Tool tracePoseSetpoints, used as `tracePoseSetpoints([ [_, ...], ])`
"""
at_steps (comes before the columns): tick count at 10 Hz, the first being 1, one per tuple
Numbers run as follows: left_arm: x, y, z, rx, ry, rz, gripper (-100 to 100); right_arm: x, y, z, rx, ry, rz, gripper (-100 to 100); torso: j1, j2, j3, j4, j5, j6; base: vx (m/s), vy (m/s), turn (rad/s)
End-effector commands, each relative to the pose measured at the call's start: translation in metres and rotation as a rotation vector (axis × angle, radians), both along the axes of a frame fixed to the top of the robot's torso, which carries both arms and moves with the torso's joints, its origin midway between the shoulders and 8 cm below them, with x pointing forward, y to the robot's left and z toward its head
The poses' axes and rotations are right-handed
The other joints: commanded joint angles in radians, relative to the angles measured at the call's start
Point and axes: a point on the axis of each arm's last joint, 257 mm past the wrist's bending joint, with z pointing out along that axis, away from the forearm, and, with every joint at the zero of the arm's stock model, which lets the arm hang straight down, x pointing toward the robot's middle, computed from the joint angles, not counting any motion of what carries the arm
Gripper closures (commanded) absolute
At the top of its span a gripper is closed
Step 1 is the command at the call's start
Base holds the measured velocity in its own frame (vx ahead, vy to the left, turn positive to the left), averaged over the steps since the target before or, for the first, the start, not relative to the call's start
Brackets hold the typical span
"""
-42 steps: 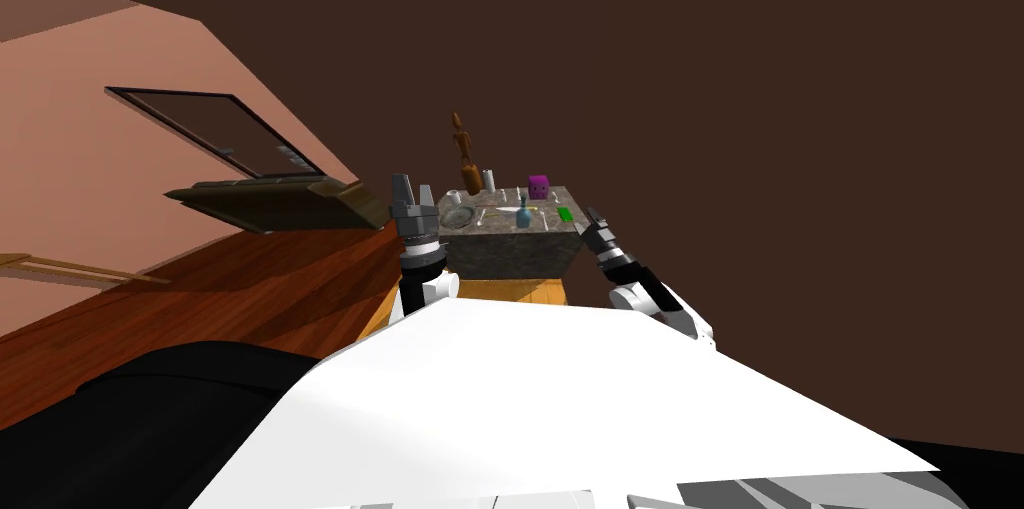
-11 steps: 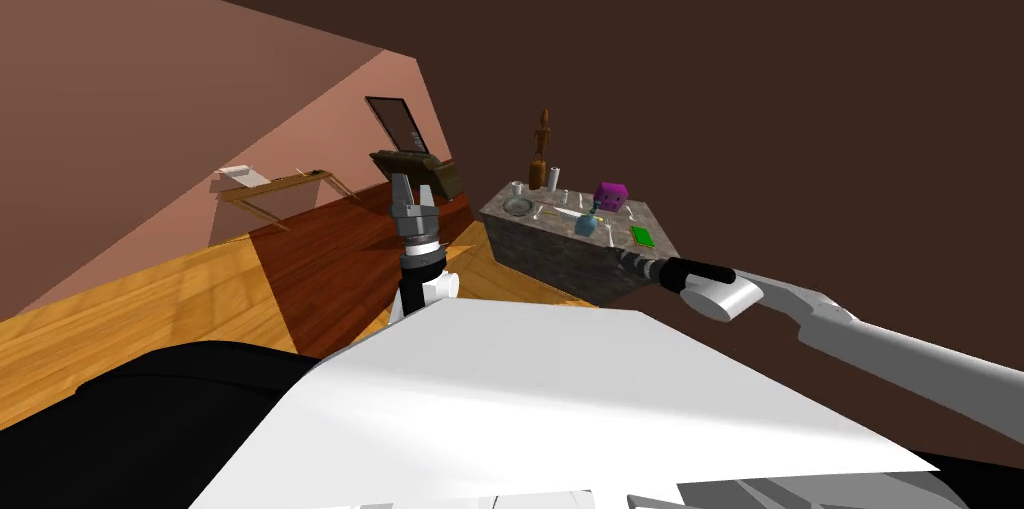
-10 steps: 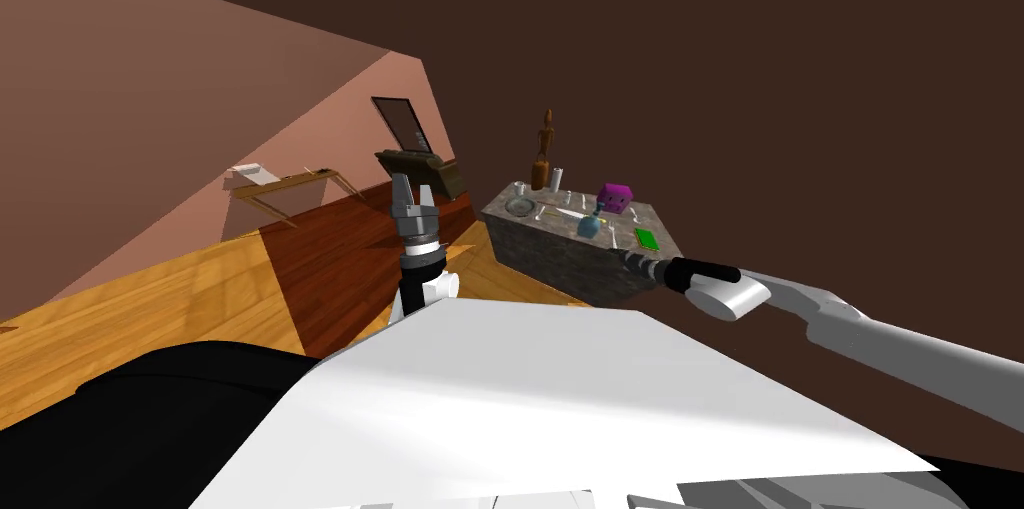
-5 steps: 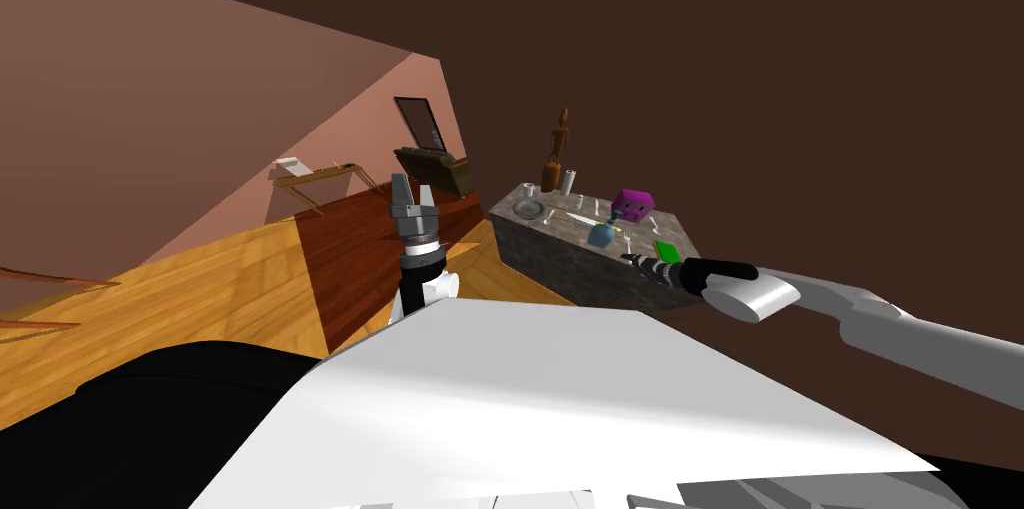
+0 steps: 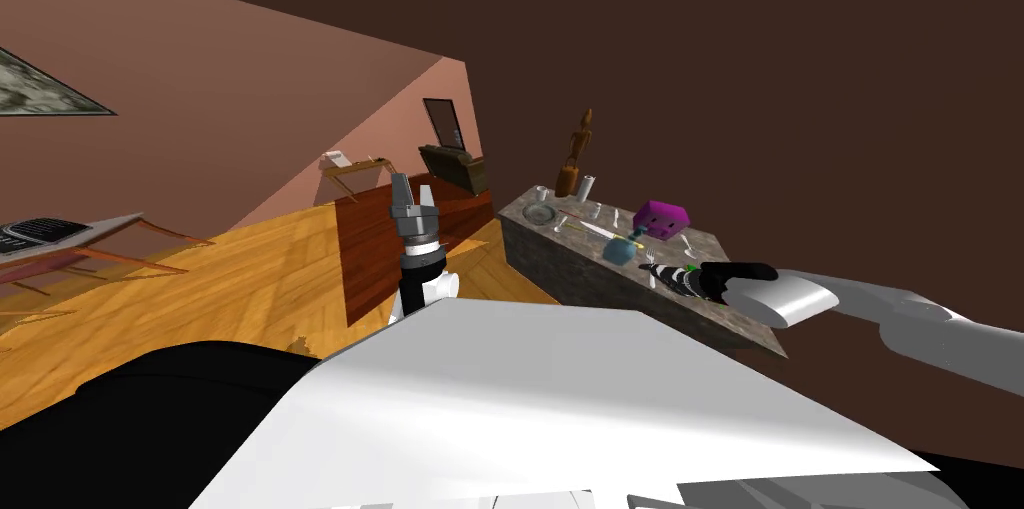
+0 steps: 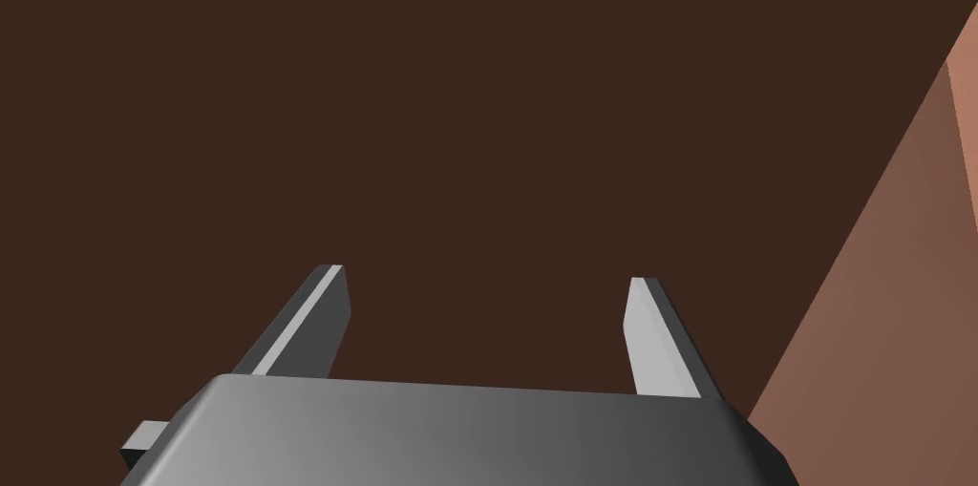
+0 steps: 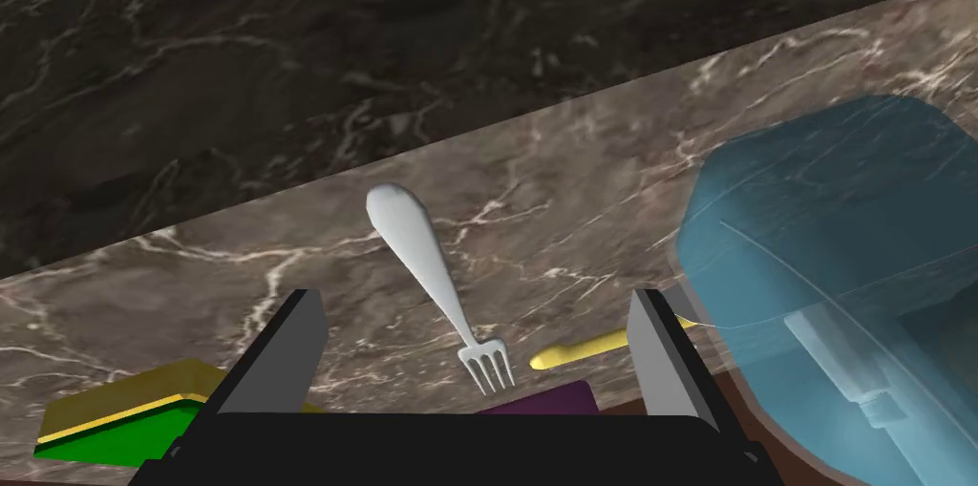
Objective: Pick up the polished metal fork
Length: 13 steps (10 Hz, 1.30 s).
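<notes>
A light grey fork (image 7: 428,265) lies flat on a dark marble counter top (image 7: 239,261). Its tines point toward my right gripper (image 7: 475,304), and its handle points away toward the counter's edge. That gripper is open and hovers over the fork, with the tines between its two fingers (image 7: 291,337) and nothing held. In the head view the right arm reaches out over the near end of the counter (image 5: 590,273), and the right gripper (image 5: 652,271) sits there. My left gripper (image 5: 411,185) stands upright near my chest, also open (image 6: 485,282).
A translucent blue bottle (image 7: 840,251) stands close beside the right finger, with a yellow stick (image 7: 583,348) at its foot. A green flat piece (image 7: 115,433) lies by the other finger. Farther along the counter are a purple cube (image 5: 661,219), a bowl (image 5: 540,214) and a brown wooden figure (image 5: 577,153).
My head view has swung, so the counter now lies further right and nearer. The right arm has stretched forward over the counter's near end. The left arm has stayed upright.
</notes>
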Motion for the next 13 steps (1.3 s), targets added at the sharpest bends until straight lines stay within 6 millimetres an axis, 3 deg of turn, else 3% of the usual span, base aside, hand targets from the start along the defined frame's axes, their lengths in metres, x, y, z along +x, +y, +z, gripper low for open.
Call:
tracePoseSetpoints([
  [1, 0.0, 0.0, 0.0, 0.0, 0.0, 0.0, 0, -0.022, -0.024, -0.001, -0.046, 0.067, -0.027, -100, 0.0, 0.0, 0.0, 0.0, 0.0, 0.0, 0.125, -0.109, 0.269],
  [5, 0.0, 0.0, 0.0, 0.0, 0.0, 0.0, 0, -0.072, -0.066, -0.007, -0.122, 0.208, -0.084, -100, 0.001, 0.0, 0.0, 0.0, 0.0, 0.0, 0.112, -0.087, 0.281],
  [8, 0.0, 0.0, 0.0, 0.0, 0.0, 0.0, 0, -0.072, -0.064, -0.007, -0.121, 0.205, -0.086, -100, 0.004, 0.004, 0.002, 0.001, 0.001, 0.002, 0.045, -0.038, 0.006],
  [9, 0.0, 0.0, 0.0, 0.0, 0.0, 0.0, 0, -0.072, -0.065, -0.007, -0.122, 0.206, -0.084, 0, 0.006, 0.006, 0.004, 0.001, 0.001, 0.002, 0.0, 0.0, 0.0],
  [10, 0.0, 0.0, 0.0, 0.0, 0.0, 0.0, 0, -0.076, -0.066, -0.016, -0.121, 0.205, -0.09, -100, 0.007, 0.007, 0.004, 0.002, 0.001, 0.002, 0.016, -0.013, 0.046],
  [13, 0.0, 0.0, 0.0, 0.0, 0.0, 0.0, 0, -0.082, -0.069, -0.03, -0.119, 0.205, -0.097, -100, 0.006, 0.007, 0.004, 0.002, 0.001, 0.002, 0.022, -0.019, 0.034],
])
